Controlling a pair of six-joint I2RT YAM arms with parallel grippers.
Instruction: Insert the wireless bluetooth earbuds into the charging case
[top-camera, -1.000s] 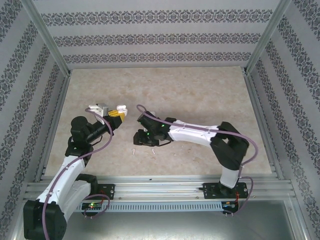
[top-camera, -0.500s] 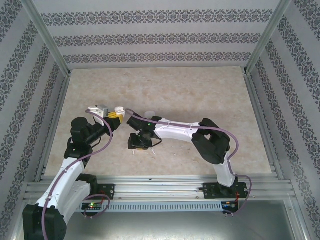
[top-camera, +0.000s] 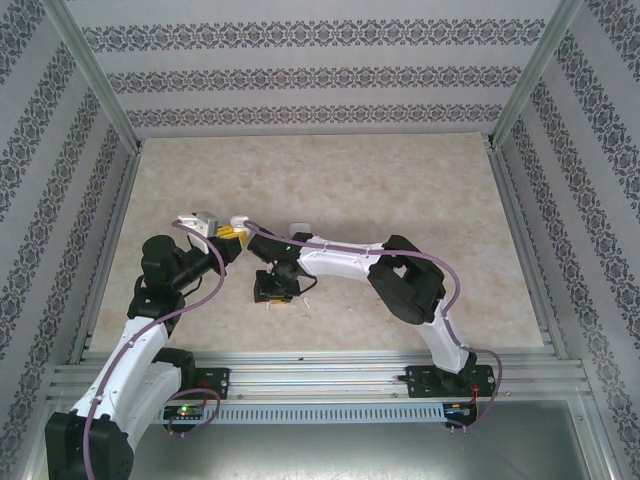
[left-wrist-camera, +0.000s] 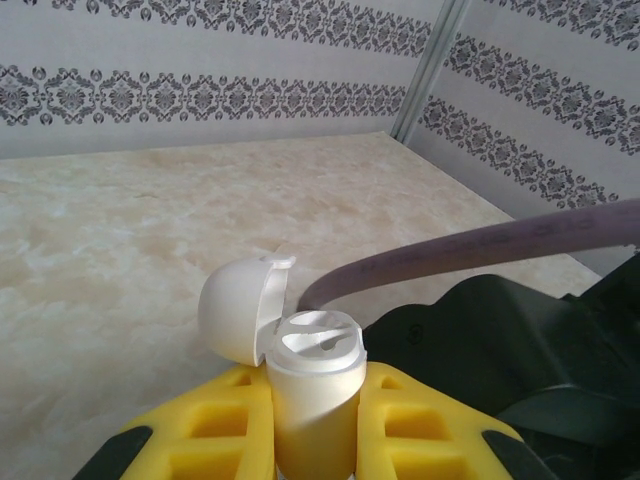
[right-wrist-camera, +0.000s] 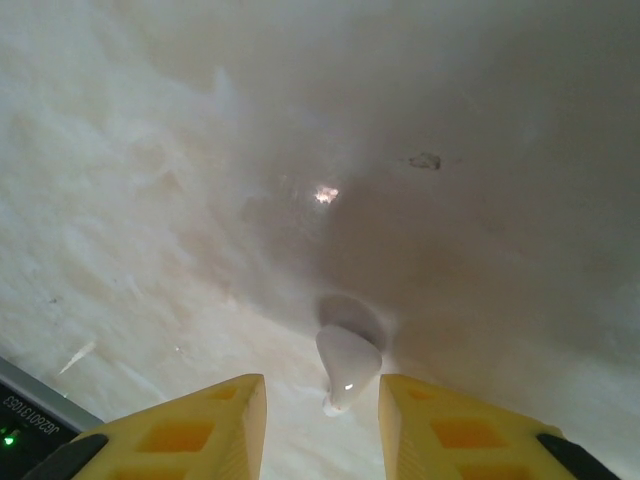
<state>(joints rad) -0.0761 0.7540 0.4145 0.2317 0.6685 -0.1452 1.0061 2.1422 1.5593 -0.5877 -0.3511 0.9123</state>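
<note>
1. Left pincer (left-wrist-camera: 312, 425) is clamped on the charging case (left-wrist-camera: 312, 350), lid open.
2. Right pincer (right-wrist-camera: 322, 425), fingers apart, straddles an earbud (right-wrist-camera: 347, 362) on the desk (right-wrist-camera: 200, 200), near the charging case.
3. Best practice: centre, then close on the earbud's body.

The left gripper (top-camera: 230, 233) is raised above the marbled table (top-camera: 400, 185), clamped on a small white charging case (top-camera: 238, 221). Just right of the case, the right arm (top-camera: 340, 262) reaches across. Its wrist bends down, so the right gripper (top-camera: 272, 292) points at the tabletop nearer than the case. Its jaws stand apart. A tiny white earbud (top-camera: 311, 294) lies near-right of the case, beside that gripper. Another small white object (top-camera: 298, 226) sits right of the case, behind the arm.
</note>
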